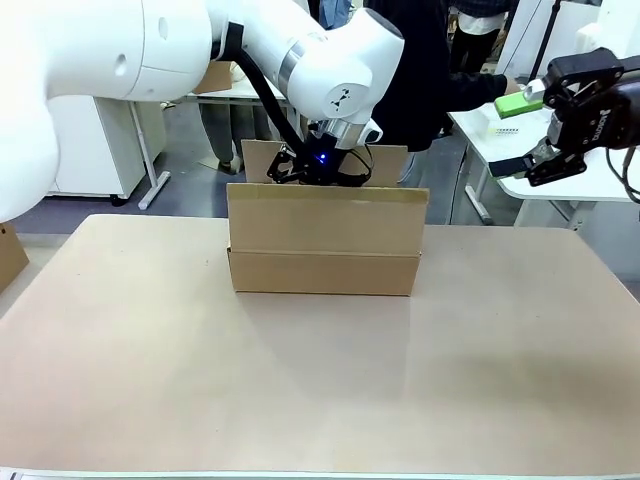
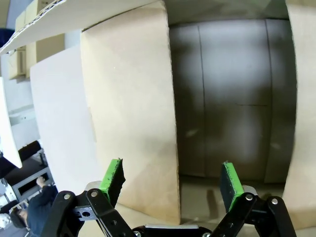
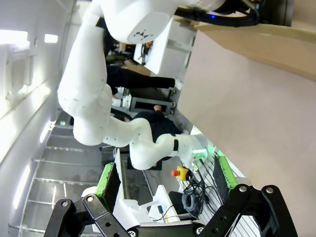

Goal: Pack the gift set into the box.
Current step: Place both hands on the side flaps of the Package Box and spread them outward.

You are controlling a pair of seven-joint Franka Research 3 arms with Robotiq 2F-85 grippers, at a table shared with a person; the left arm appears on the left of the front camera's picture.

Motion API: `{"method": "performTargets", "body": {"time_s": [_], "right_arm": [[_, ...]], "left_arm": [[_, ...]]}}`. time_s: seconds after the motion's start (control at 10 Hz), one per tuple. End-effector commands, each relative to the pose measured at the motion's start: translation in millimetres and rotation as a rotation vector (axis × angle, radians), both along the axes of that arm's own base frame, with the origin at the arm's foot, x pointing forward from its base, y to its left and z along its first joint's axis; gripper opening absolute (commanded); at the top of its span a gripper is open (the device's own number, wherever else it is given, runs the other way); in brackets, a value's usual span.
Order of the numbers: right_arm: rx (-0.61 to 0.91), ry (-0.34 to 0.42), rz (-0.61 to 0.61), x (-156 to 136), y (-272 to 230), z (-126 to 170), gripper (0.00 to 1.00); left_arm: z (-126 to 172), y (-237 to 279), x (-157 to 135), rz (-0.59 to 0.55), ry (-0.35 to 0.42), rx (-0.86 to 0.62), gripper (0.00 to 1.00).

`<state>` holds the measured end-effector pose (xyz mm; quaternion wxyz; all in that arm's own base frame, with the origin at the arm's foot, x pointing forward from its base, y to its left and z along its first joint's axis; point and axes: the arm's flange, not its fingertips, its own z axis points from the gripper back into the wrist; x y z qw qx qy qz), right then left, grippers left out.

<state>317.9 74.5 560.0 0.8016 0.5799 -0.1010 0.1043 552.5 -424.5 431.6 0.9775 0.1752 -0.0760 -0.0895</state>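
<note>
Box [image 1: 322, 255]: middle of the desk's [image 1: 320, 390] far edge, flaps up.
Left pincer [image 2: 170, 172]: open, empty, over the box mouth, left pad over a flap [image 2: 133, 98], right pad over the opening.
Right pincer [image 3: 165, 177]: open, empty, raised off the desk's far right corner.
Doing it well: likely keep that flap clear, descend straight, avoid dragging the carton.

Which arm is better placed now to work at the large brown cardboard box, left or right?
Left. The left gripper, open, hangs just above the large brown cardboard box, looking inside. The right gripper, also open, is raised far off to the right.
</note>
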Motion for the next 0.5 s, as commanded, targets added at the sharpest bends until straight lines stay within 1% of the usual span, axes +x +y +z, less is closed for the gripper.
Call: {"method": "performTargets", "body": {"time_s": [0.0,0.2,0.4], "right_arm": [[0.029,-0.028,0.006,2.2,2.2,0.1,1.0],[0.029,-0.028,0.006,2.2,2.2,0.1,1.0],[0.029,-0.028,0.006,2.2,2.2,0.1,1.0]], "left_arm": [[-3.2,-2.1,7.9,0.054,-0.042,0.038,1.0],[-11.4,2.9,15.2,0.087,-0.065,0.083,1.0],[-18.4,11.2,18.3,0.141,-0.064,0.123,1.0]]}}
